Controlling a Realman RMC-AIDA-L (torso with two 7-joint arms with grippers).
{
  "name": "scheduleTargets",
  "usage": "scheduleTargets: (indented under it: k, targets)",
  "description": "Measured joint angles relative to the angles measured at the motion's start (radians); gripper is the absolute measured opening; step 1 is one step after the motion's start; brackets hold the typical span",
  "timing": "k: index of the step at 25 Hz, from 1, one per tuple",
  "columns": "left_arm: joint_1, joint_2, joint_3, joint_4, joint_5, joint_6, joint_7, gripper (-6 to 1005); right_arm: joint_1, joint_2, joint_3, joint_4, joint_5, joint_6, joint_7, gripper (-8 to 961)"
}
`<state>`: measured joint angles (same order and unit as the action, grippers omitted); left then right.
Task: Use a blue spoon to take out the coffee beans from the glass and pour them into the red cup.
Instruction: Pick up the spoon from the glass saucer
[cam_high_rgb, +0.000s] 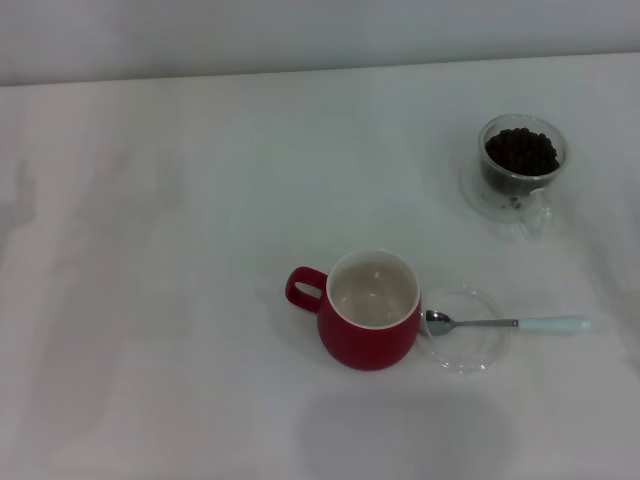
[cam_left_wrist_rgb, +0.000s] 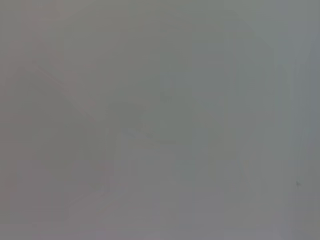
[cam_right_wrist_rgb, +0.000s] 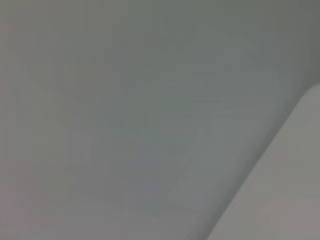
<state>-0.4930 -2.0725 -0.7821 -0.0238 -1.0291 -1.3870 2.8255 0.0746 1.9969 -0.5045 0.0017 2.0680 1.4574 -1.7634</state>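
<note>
White table (cam_high_rgb: 180, 200), red cup (cam_high_rgb: 368, 325), clear saucer (cam_high_rgb: 465, 340) beside it, glass (cam_high_rgb: 520, 165) apparently on another saucer.

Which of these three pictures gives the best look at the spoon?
The head view. There the spoon lies in full sight, its bowl on a clear saucer beside the red cup. Both wrist views show only blank grey, no spoon at all.

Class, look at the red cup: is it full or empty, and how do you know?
Empty. The head view looks straight into the upright red cup; its cream inside is bare, while the coffee beans sit in the glass.
</note>
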Motion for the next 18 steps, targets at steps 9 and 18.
scheduleTargets:
  k: [9,18]
  targets:
    - [-0.006,0.0,0.005,0.008,0.002,0.001,0.0,504,0.004,0.0,-0.054,0.039,-0.001,0.003,0.069,783]
    - [-0.01,0.0,0.006,0.017,0.003,-0.003,0.0,501,-0.011,0.0,-0.127,0.047,-0.022,0.02,0.139,783]
